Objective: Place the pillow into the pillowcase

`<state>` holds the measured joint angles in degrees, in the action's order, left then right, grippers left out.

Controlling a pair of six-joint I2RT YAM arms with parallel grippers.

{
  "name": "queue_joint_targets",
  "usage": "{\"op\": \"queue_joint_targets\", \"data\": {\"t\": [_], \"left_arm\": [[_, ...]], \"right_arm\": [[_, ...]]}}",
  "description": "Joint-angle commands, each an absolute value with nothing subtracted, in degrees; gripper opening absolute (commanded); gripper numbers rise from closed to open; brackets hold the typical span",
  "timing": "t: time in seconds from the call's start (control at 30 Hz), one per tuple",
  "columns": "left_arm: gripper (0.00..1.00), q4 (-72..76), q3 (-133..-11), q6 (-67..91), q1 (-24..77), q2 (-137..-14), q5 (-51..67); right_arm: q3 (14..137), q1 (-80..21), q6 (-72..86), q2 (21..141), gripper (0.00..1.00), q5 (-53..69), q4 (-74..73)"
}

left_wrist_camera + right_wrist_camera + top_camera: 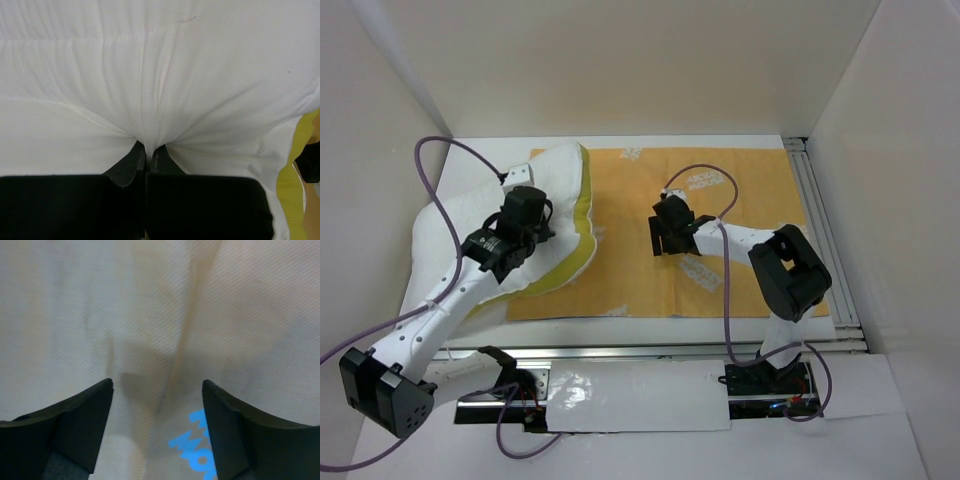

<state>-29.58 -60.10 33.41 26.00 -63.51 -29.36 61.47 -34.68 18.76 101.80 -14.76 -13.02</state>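
– Left claw (147,152), right up against the lens, is pressed together on a pinch of the pillow (160,75). The white cloth puckers into its fingers.

– Where does the pillow lie?

– On the left of the table (650,330), outside the pillowcase (740,260). Its yellow edge (582,220) overlaps the left end of the case, which is spread flat across the middle and right.

– And the other claw?

– Right claw (157,385) is spread wide, low over the orange cloth, with a crease (182,340) running between its fingers. Whether it touches the cloth, I cannot tell.

– What would make this step go well?

– I'd say the mouth has to open first, though I cannot see which end it is. The right claw should nip only the top layer and lift it, so a gap forms. The left grip has just a fold of cover, which may slip. Pull slowly and lead with a corner rather than the whole plump side.

– Count?

– One pillow, one pillowcase, two arms (430,310), two claws.
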Motion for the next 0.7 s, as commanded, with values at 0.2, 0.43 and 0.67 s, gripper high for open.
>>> {"op": "queue_joint_targets", "data": {"t": [0.2, 0.43, 0.67], "left_arm": [[0.00, -27.9, -54.1, 35.4, 21.8, -55.3, -28.6], [0.00, -25.3, -49.5, 34.3, 21.8, -54.8, -26.0], [0.00, -23.3, -47.6, 34.3, 22.3, -55.4, -24.9]], "right_arm": [[60.7, -32.7, 24.2, 103.9, 0.17, -22.8, -17.0], [55.2, -23.0, 23.6, 95.7, 0.11, -28.6, -23.4], [59.1, -25.6, 19.1, 87.1, 0.63, -30.8, -27.0]]}}
